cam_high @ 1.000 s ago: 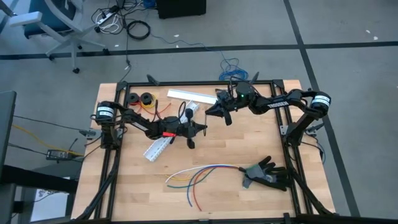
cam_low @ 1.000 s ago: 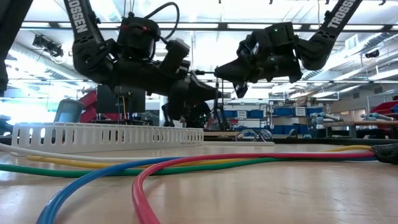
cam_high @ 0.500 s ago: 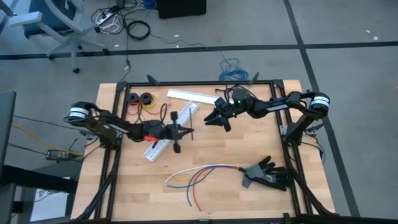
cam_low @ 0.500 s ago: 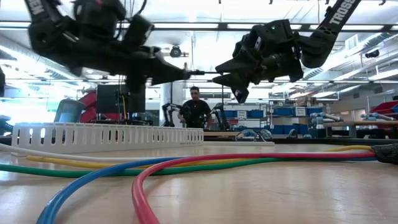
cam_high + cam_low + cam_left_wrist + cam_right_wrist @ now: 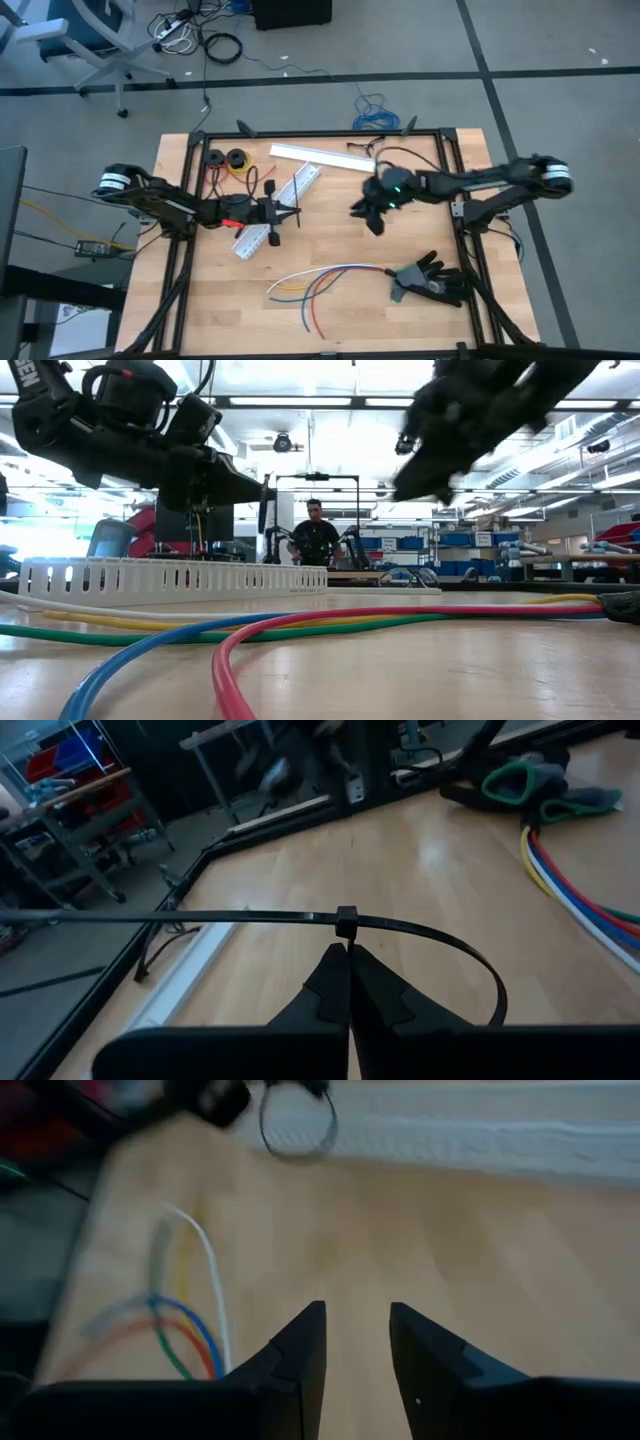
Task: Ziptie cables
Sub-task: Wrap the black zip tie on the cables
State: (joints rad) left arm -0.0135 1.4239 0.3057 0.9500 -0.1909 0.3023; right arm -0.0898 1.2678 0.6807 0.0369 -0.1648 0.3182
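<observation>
1. Cables (image 5: 320, 285) lie loose on the tabletop (image 5: 360, 310), fanned out just beside the black glove (image 5: 430, 280) at the front.
2. Farther back from the glove, the left hand (image 5: 348, 952) is raised over the white slotted duct (image 5: 275, 212), its fingers pressed together on the ziptie (image 5: 400, 928), which is bent into a loop through its own head.
3. The right hand (image 5: 357, 1338) hangs above bare wood behind the glove, fingers apart and holding nothing.
4. Beyond the tabletop, a person (image 5: 315, 540) stands in the room.
</observation>
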